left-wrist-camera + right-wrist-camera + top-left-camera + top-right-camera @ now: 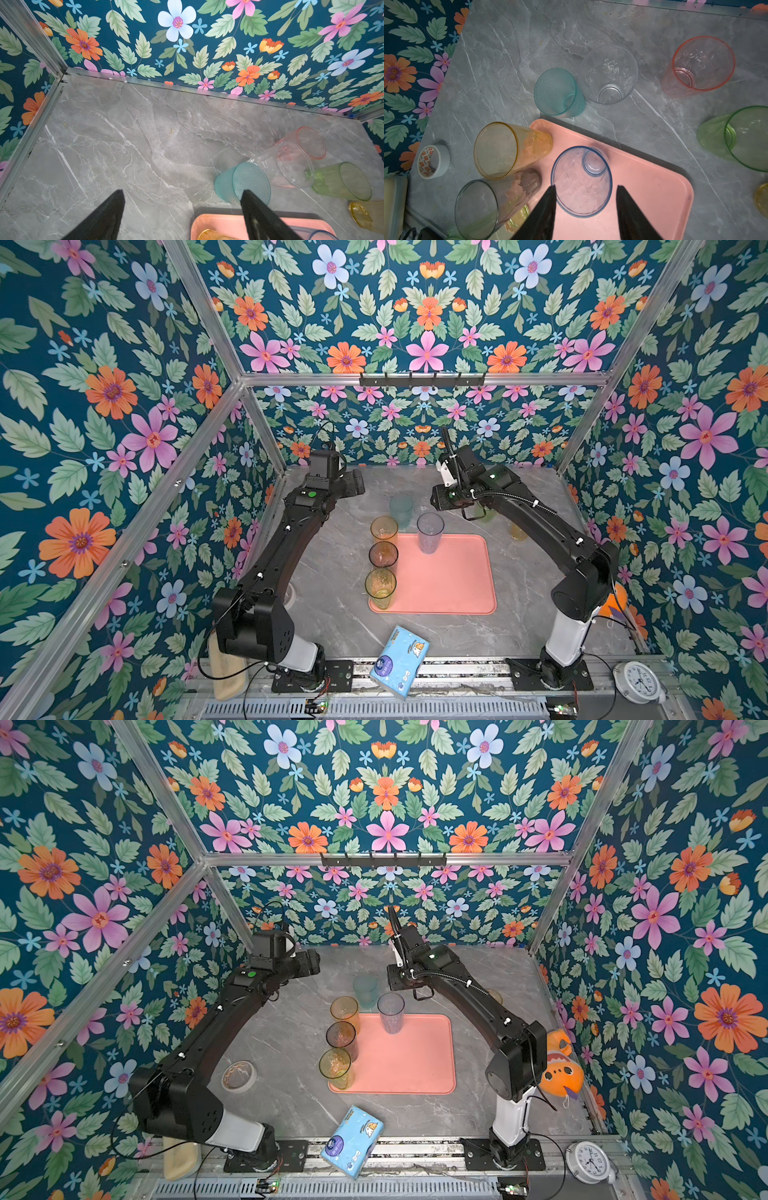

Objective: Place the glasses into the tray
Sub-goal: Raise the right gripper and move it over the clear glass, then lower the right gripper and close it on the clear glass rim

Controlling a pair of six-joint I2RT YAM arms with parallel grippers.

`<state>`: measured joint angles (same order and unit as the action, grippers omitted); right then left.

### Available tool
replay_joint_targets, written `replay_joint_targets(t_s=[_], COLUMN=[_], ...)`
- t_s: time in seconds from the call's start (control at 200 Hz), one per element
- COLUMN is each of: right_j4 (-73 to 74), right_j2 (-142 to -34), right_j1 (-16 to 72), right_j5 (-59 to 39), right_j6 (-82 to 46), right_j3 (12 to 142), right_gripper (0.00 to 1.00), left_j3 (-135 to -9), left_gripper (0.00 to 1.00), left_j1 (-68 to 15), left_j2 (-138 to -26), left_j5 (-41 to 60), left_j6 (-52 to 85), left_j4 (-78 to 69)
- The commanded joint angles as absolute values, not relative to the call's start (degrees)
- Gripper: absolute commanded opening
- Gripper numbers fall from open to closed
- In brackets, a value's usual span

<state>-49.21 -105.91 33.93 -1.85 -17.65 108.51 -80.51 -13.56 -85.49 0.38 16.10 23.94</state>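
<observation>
Tray [453, 576] | blue glass [430, 531] inside | tissue pack [399, 659] near | left fingers [104, 218], right fingers [542, 214] spread, empty

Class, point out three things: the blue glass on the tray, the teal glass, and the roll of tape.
blue glass [593, 164], right wrist view, its round base.
teal glass [554, 91], right wrist view, its dimpled inner wall.
roll of tape [445, 156], right wrist view, its white outer side.
</observation>
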Motion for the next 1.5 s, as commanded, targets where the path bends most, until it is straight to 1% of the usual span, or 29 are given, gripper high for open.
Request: replay_joint_targets(t_s=[0.0, 0.26, 0.435, 0.58, 0.89, 1.115, 1.22, 1.495], right_j4=[-47.02, -50.00, -50.83, -51.06, -51.32, -50.37, -50.67, -52.67], right_j2=[-108.89, -120.48, -125.89, -128.57, -131.39, -131.24, -131.14, -130.85], right_j1=[33.89, 33.93, 33.93, 33.93, 33.93, 34.36, 34.37, 34.02], right_j5=[-4.27, -7.02, -8.17, -9.40, -10.64, -11.17, -9.92, -2.90], right_j6=[-17.16, -17.58, -16.32, -15.92, -15.43, -14.96, -14.58, -12.91], right_j3=[111.91, 126.02, 131.36, 133.23, 134.59, 134.12, 134.21, 136.00], right_gripper=[0.48, 0.47, 0.46, 0.45, 0.44, 0.39, 0.39, 0.39], left_j3=[-80.97, -78.81, -77.36, -76.56, -75.02, -74.10, -73.73, -72.78], left_gripper=[0.91, 0.91, 0.91, 0.91, 0.91, 0.91, 0.91, 0.91], left_j1=[-13.44, -13.45, -13.44, -13.44, -13.44, -13.44, -13.44, -13.44], left_j2=[-85.37, -83.39, -83.23, -83.35, -83.44, -83.14, -82.94, -82.68], left_j5=[1.93, -0.41, -0.87, -1.27, -1.53, -1.76, -1.85, -1.76], left_j6=[15.21, 14.94, 14.94, 15.03, 15.29, 15.31, 15.29, 15.36], left_j4=[25.49, 25.67, 25.31, 24.98, 24.70, 24.70, 24.71, 24.52])
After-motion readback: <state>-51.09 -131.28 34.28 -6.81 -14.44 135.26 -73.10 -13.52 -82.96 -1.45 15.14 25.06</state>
